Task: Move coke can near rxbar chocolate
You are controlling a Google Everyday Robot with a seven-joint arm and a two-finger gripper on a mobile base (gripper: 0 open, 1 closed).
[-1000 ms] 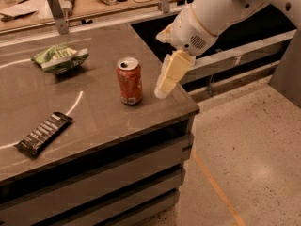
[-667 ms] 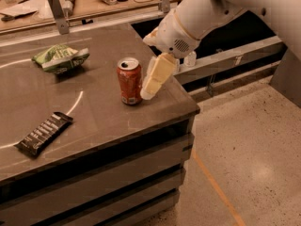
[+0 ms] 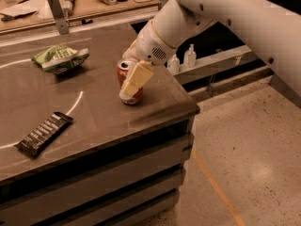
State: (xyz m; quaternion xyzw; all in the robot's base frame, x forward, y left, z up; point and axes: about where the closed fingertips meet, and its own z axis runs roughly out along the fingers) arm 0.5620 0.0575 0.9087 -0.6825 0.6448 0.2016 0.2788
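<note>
The coke can (image 3: 125,68) stands upright near the right edge of the brown table (image 3: 94,121), red with a silver top. My gripper (image 3: 132,84), cream-coloured at the end of the white arm, reaches down from the upper right and is right at the can, covering much of its front. The rxbar chocolate (image 3: 43,133), a long flat black bar with white lettering, lies on the table's front left, well apart from the can.
A green snack bag (image 3: 60,58) lies at the table's back left. A back counter (image 3: 94,6) holds small items. Two small bottles (image 3: 190,55) stand on a ledge to the right. The table's right corner (image 3: 195,108) drops to the speckled floor.
The gripper has moved left from beside the can to directly at it, now overlapping its front. The can, the bar and the bag have not moved.
</note>
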